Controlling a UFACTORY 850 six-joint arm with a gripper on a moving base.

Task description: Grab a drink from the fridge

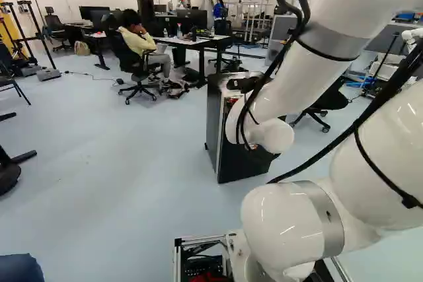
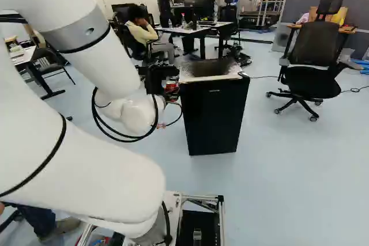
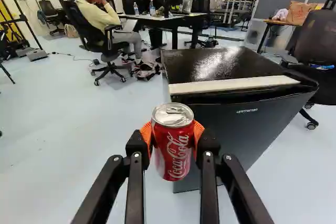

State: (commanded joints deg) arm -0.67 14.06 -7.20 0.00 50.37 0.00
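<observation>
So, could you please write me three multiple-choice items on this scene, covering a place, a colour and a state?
1. Where is the pale strip on the mini fridge?
A) Down its side
B) Along its top's front edge
C) Around its base

2. What colour are the pads of the gripper?
A) Orange
B) Green
C) Blue

3. What is the gripper doing?
A) Hanging open with nothing between its fingers
B) Gripping a bottle
C) Gripping a cola can

1: B, the wrist view shows it running above the door.
2: A, orange shows on both sides of the can.
3: C, both fingers press the red can from opposite sides.
</observation>
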